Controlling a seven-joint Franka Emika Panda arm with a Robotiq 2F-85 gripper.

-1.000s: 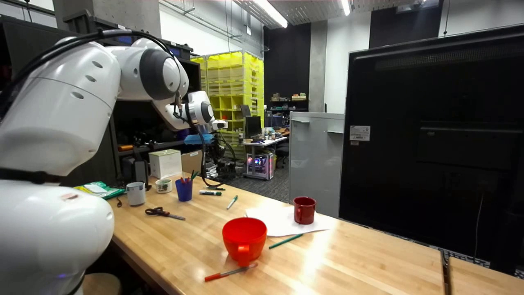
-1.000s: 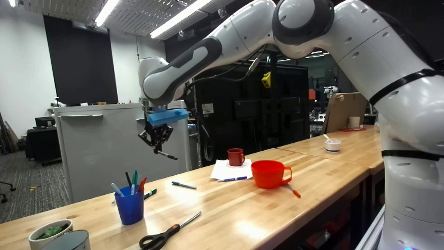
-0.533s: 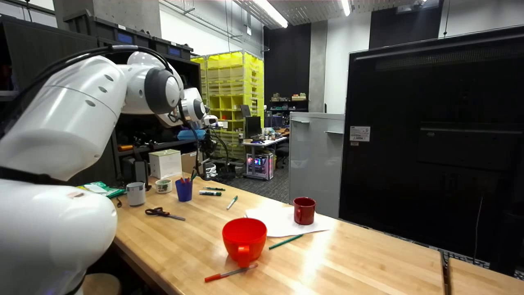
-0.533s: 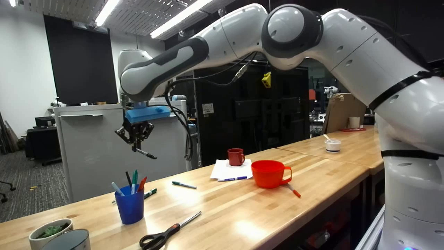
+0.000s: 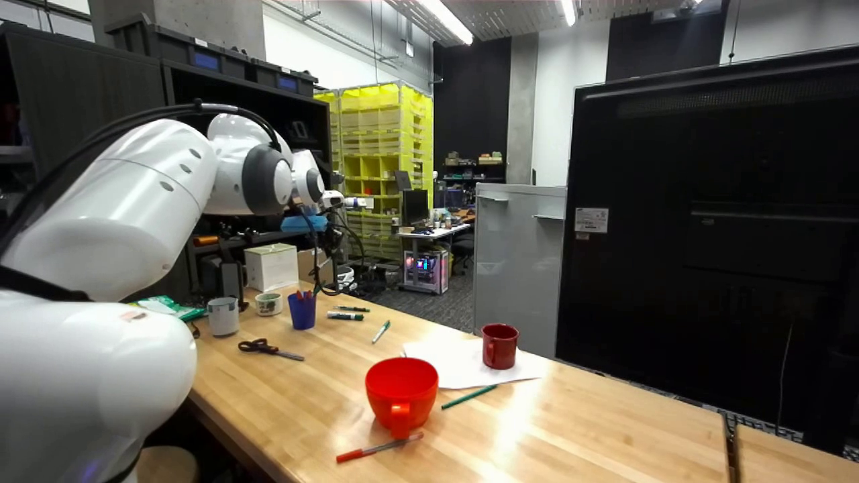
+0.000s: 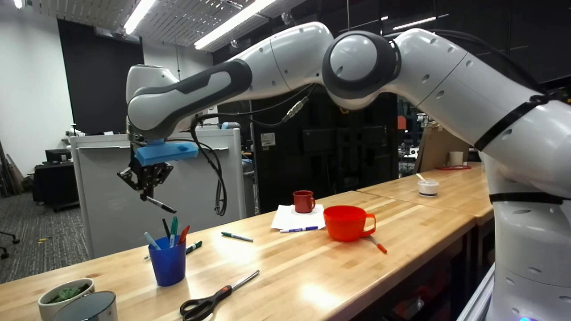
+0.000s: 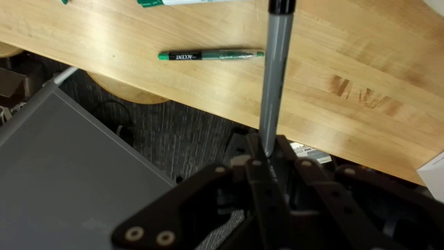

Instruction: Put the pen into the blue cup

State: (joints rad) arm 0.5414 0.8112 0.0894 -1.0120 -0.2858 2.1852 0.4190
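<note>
In an exterior view a pale wooden table (image 6: 285, 272) stretches from the lower left to the right edge. A broad, flat black panel (image 5: 711, 268) fills the right of an exterior view, beside a grey metal cabinet (image 5: 518, 268). A white-and-grey jointed robot arm (image 6: 357, 67) reaches from the right edge across the top to the left. Below a blue block (image 6: 165, 153) at its end hangs the black two-fingered gripper (image 7: 267, 142), its fingers nearly together, pinching one end of a slim grey pen (image 7: 275, 69).

A white paper sheet (image 6: 285, 218) lies on the table in both exterior views, near a wide, bright red bowl with a handle (image 6: 345, 223). Black-handled scissors (image 6: 223, 294) lie at bottom centre. A dark red handled mug (image 6: 303, 202) stands upright on the sheet. At lower left the dark blue cylindrical cup (image 6: 168, 267) stands upright, several pens and markers (image 6: 172, 232) jutting from it. A green-ended highlighter (image 7: 211, 55) lies on the table, left of the slim grey pen in the wrist view.

That pen is off the table, tilted, its black end pointing down and right, just above the cup's contents in the frame and apart from them; whether it is directly over the cup cannot be told.
</note>
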